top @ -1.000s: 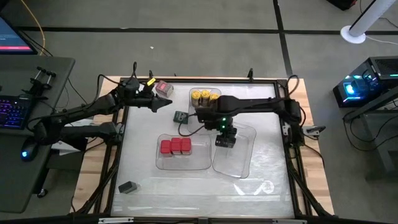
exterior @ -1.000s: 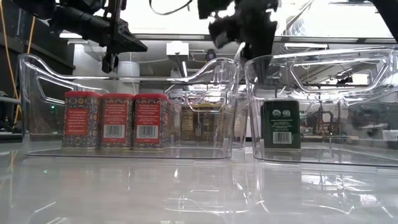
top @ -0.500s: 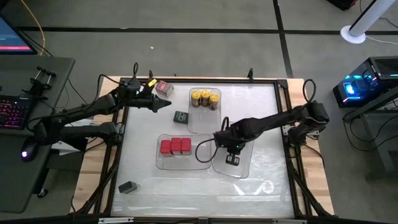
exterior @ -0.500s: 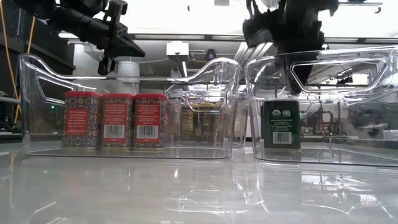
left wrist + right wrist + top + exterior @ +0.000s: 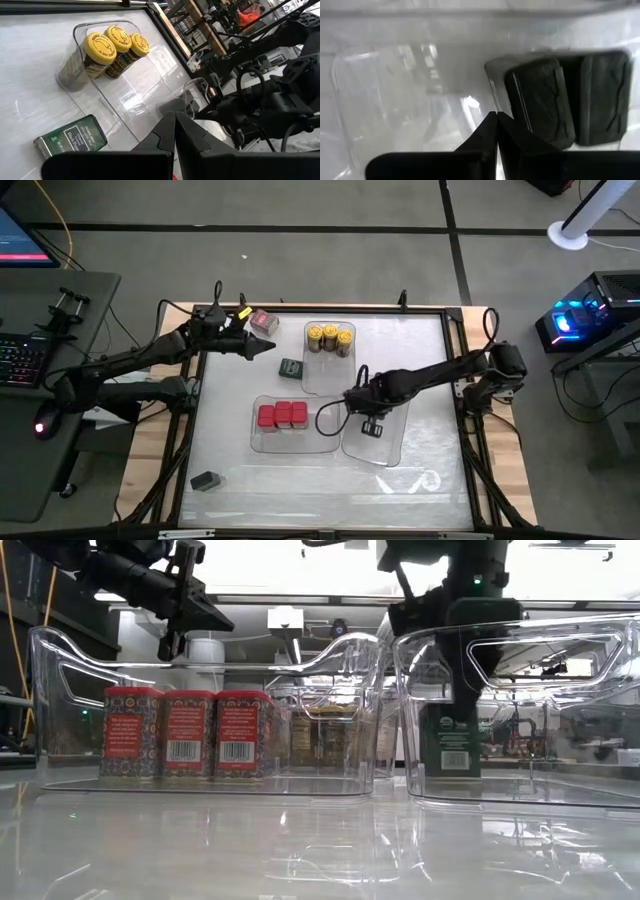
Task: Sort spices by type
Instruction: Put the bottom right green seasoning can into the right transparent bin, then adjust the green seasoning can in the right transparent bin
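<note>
While R gripper (image 5: 371, 424) hangs pinched shut, holding nothing, inside clear tray (image 5: 396, 448), dark grey tins (image 5: 565, 97) lie just beside its tips, approx 3 o'clock in wrist view. Tray walls close round. L gripper (image 5: 268, 347) shut, over table's 11 o'clock corner. Tin labels partly hidden behind arm in low view.
</note>
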